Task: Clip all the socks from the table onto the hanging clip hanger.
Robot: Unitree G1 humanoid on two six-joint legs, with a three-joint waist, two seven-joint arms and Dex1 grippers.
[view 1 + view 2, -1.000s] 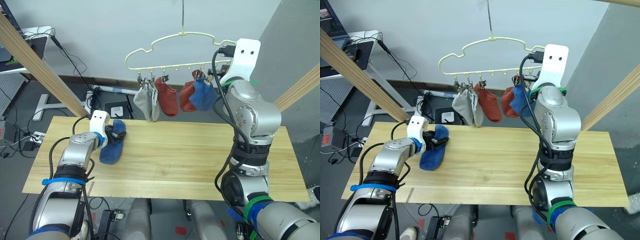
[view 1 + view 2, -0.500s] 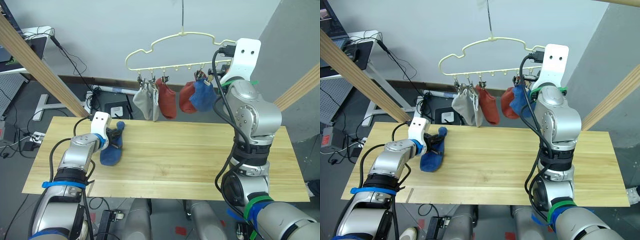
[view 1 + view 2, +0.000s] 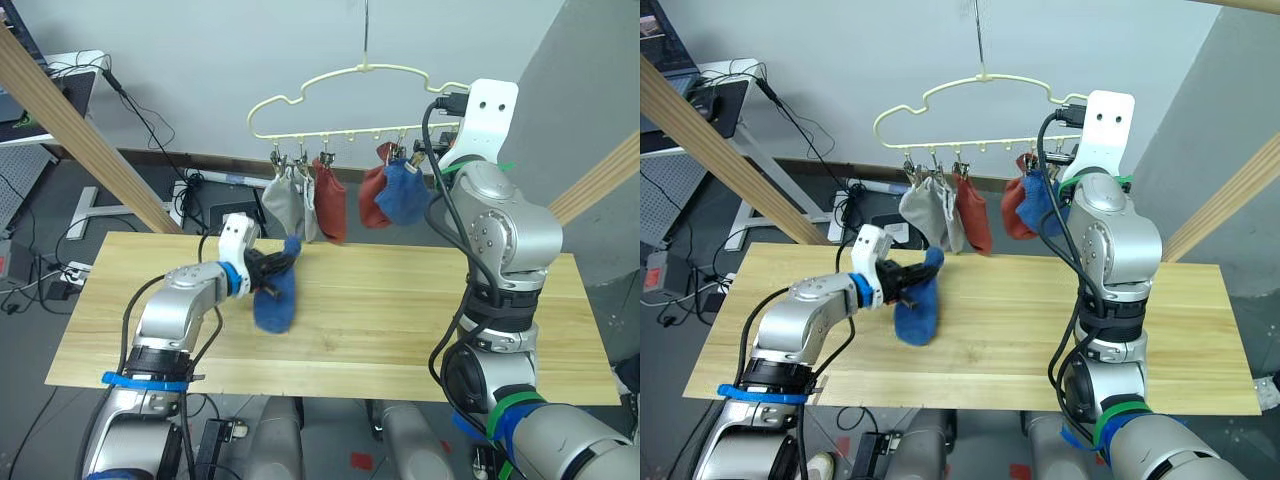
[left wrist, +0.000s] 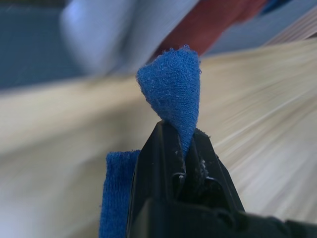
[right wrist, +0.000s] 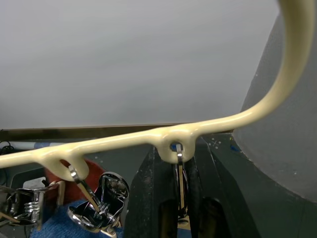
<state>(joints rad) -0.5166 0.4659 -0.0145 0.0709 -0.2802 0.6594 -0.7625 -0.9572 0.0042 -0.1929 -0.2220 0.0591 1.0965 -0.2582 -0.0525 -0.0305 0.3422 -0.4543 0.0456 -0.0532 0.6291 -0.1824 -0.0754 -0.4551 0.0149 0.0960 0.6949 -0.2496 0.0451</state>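
My left gripper (image 3: pixel 274 268) is shut on the cuff of a blue sock (image 3: pixel 275 302), which dangles just above the table (image 3: pixel 420 310); in the left wrist view the sock's tip (image 4: pixel 171 84) sticks up from the closed fingers (image 4: pixel 163 148). The pale-yellow clip hanger (image 3: pixel 350 75) hangs above the table's far edge. Two grey socks (image 3: pixel 285 205), two rust-red socks (image 3: pixel 330 205) and a blue sock (image 3: pixel 405 192) are clipped to it. My right gripper (image 5: pixel 177 151) is raised at the hanger's right end, shut on a metal clip (image 5: pixel 178 163).
Squared wooden beams slant past the table at the left (image 3: pixel 80 130) and the right (image 3: pixel 600 175). Cables and a desk base (image 3: pixel 95 205) lie on the floor behind the table's left side. A clip (image 5: pixel 99 203) with a blue sock hangs beside the held one.
My left gripper closed on the blue sock, lifted it off the table and carried it right, towards the hanger. The right arm stayed where it was.
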